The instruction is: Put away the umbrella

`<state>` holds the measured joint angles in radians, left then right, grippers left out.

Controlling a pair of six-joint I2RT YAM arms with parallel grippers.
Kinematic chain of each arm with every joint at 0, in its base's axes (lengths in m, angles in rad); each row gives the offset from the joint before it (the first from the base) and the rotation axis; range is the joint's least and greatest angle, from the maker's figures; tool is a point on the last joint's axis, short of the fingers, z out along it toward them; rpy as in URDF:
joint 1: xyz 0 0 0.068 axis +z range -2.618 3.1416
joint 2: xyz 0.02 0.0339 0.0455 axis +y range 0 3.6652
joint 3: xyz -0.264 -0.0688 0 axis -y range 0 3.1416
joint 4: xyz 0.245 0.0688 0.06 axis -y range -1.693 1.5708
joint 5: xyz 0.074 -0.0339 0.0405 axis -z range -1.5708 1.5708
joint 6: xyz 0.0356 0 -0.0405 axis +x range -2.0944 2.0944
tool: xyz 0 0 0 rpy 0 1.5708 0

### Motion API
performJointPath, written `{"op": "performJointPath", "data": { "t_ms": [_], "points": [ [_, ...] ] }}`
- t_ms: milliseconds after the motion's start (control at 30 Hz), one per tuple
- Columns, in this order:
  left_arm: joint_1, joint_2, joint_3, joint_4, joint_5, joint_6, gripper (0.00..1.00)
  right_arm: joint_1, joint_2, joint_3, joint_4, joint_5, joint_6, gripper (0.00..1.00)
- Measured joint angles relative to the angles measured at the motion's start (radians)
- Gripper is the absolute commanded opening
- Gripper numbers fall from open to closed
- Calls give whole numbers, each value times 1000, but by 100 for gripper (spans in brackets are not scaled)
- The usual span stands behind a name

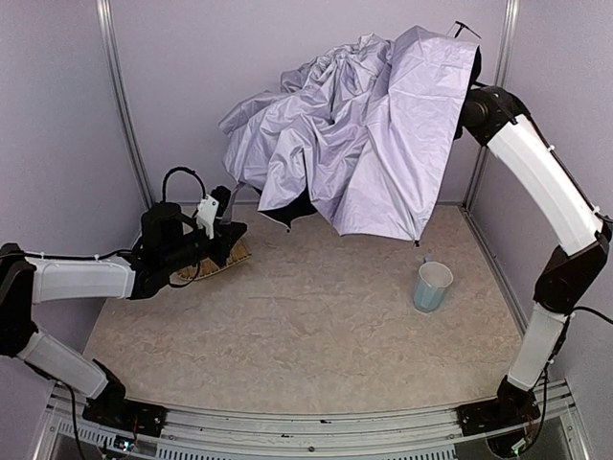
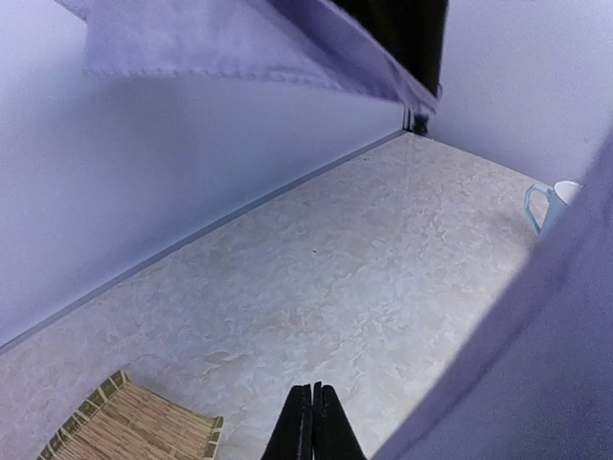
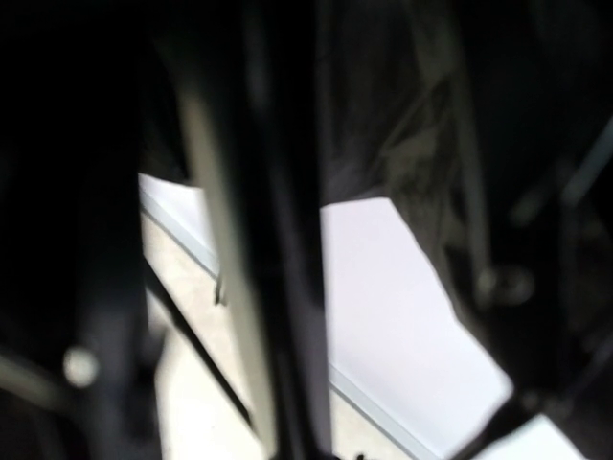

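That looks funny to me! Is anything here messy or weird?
Yes. The umbrella hangs in the air at the back, half folded, its fabric crumpled and drooping lopsidedly. The cup stands upright; nothing is spilled.

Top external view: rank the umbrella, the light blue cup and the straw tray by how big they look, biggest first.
1. The umbrella, by far the largest.
2 and 3. The light blue cup and the straw tray: no clear order, because the left arm covers much of the tray.
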<state>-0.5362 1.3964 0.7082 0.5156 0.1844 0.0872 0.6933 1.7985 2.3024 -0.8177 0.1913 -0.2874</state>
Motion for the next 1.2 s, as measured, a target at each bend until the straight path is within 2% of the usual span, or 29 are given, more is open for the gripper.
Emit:
{"op": "performJointPath", "data": {
  "t_ms": [167, 267, 500, 700, 867, 1000, 1067, 1133, 1200],
  "points": [
    [17, 23, 3, 18, 13, 23, 0, 0, -29, -93, 0, 39, -48, 0],
    [50, 119, 61, 14, 17, 40, 0, 14, -61, -190, 0, 104, -121, 0],
    [81, 478, 410, -119, 43, 108, 0, 205, -126, -432, 14, 279, -329, 0],
    [74, 724, 710, -246, 81, 138, 0, 367, -195, -644, 167, 442, -487, 0],
    [48, 858, 894, -325, 97, 161, 0, 412, -204, -684, 246, 535, -534, 0],
    [16, 933, 1004, -367, 99, 164, 1, 410, -243, -724, 357, 548, -548, 0],
    [5, 972, 1069, -393, 93, 164, 23, 410, -276, -779, 391, 545, -557, 0],
    [-3, 997, 1110, -411, 64, 155, 54, 410, -283, -819, 409, 555, -557, 0],
    [-4, 1003, 1122, -422, 22, 133, 76, 399, -261, -837, 409, 577, -540, 0]
  ]
}}
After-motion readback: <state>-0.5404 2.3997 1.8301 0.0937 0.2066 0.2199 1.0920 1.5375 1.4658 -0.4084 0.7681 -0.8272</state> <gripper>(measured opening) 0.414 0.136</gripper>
